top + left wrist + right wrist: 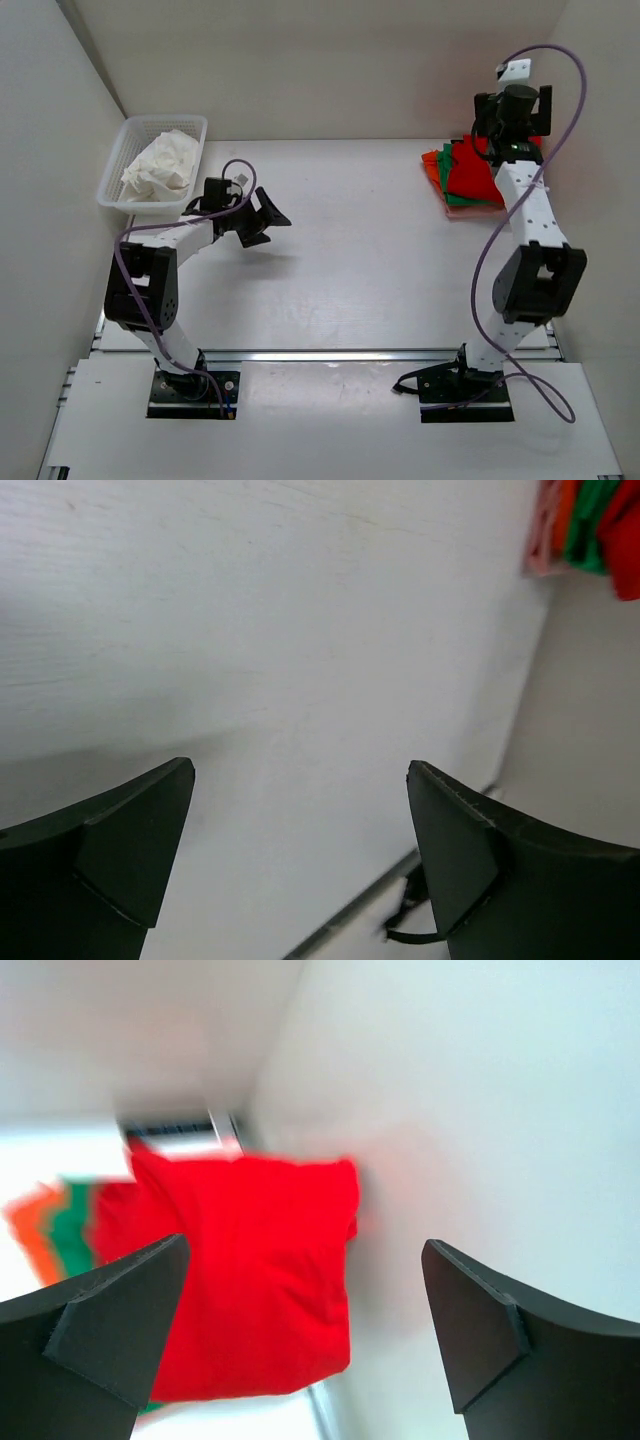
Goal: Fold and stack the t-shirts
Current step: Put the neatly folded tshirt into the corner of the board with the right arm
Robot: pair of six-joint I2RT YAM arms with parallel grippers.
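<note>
A stack of folded t-shirts [468, 180] lies at the table's far right, against the right wall. The red one [474, 172] is on top, with green [470, 199], orange [432, 166] and pale pink [472, 211] edges showing beneath it. My right gripper [305, 1290] is open and empty above the red shirt [240, 1270]. In the top view its wrist [510, 115] hangs over the stack's far edge. My left gripper [262, 218] is open and empty above the table at the left. The left wrist view shows the gripper [300, 810] and the stack [590, 525] far off.
A white mesh basket [125, 140] stands at the far left and holds crumpled white cloth [160, 168]. White walls close in the back and both sides. A metal rail [350, 354] runs along the table's near edge.
</note>
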